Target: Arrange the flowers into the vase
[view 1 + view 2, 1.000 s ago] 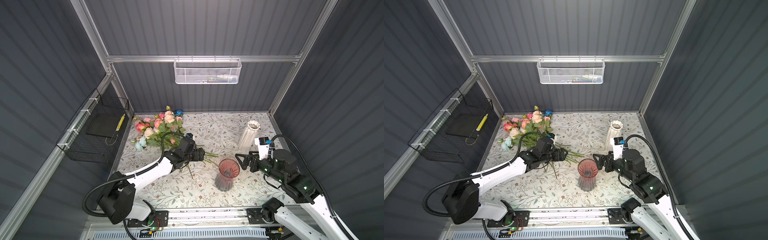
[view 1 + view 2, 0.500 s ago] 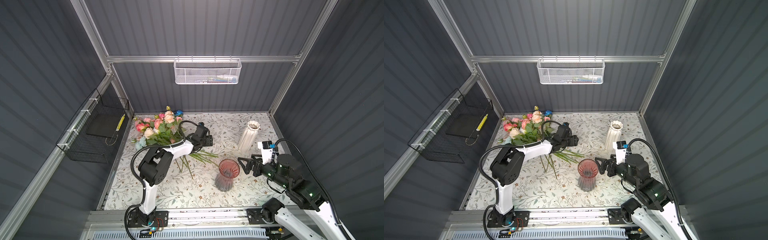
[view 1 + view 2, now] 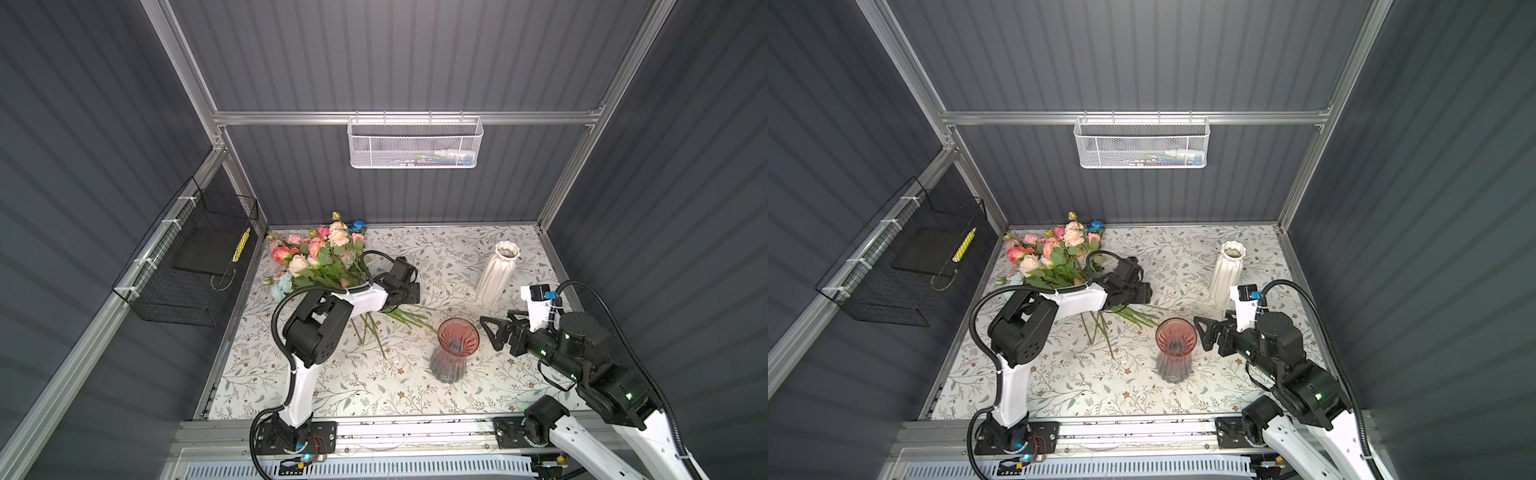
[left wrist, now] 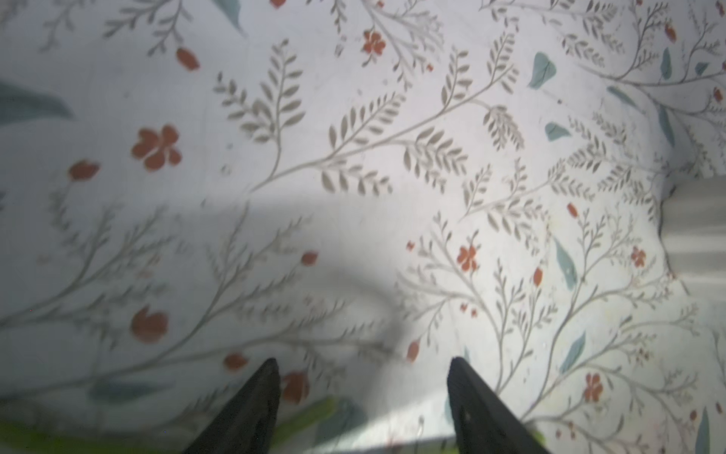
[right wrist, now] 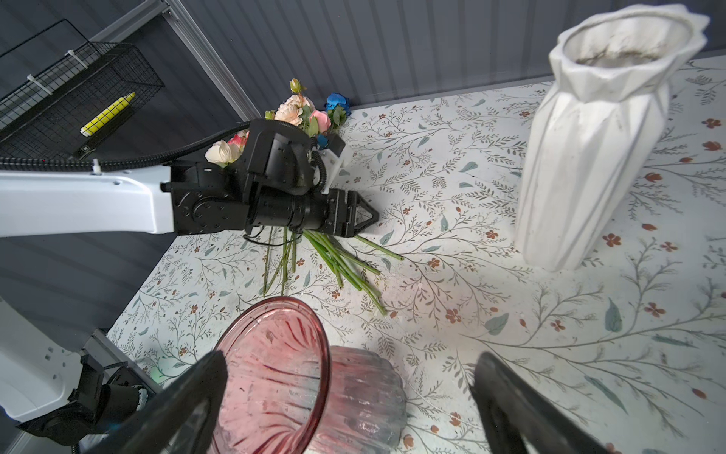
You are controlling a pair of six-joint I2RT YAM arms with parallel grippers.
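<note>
Well left of the ribbed pink glass vase [image 3: 455,349], long green-stemmed artificial flowers [image 3: 316,257] in pink, peach, cream and blue lie heaped on the leaf-patterned surface [image 3: 374,386]. Closer to that vase, above the stems, the left claw [image 4: 361,359] hangs released. Just right of the vase, the right claw [image 3: 490,334] gapes wide, grasping nothing.

The flowers [image 3: 320,257] lie on the table [image 3: 353,386], far left, blooms toward the back corner, stems [image 3: 409,321] fanning toward the middle. The left gripper [image 3: 410,287] hangs over the stems. The glass vase [image 3: 455,349] stands right of the stem ends, the right gripper [image 3: 490,332] just right of it; the ceramic vase [image 3: 496,270] stands behind both
</note>
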